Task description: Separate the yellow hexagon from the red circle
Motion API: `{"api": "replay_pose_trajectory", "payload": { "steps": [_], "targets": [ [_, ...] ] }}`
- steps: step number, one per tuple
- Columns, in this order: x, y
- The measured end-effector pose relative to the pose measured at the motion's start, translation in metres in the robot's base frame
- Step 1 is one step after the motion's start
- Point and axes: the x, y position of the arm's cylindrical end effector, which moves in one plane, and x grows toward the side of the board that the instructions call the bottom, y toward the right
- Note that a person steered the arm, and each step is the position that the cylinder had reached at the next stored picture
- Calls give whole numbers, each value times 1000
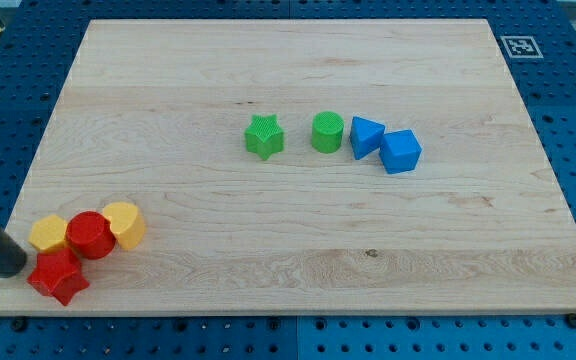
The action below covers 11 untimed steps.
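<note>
The red circle (90, 235) sits near the board's bottom left corner. A yellow hexagon (124, 223) touches its left side. Another yellow block (49, 233) touches its right side. A red star (58, 276) lies just below them, touching the circle. My tip (12, 266) is at the view's left edge, just left of the red star and below the left yellow block, close to both.
A green star (264, 136), a green circle (327, 131) and two blue blocks (367, 136) (401, 151) lie in a row above the board's middle. The wooden board (298, 250) ends close to the left cluster. An ArUco tag (520, 45) sits at top right.
</note>
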Motion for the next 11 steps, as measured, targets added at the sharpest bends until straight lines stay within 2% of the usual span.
{"api": "replay_pose_trajectory", "payload": {
  "steps": [3, 7, 11],
  "targets": [
    [-10, 24],
    [-82, 17],
    [-75, 57]
  ]
}}
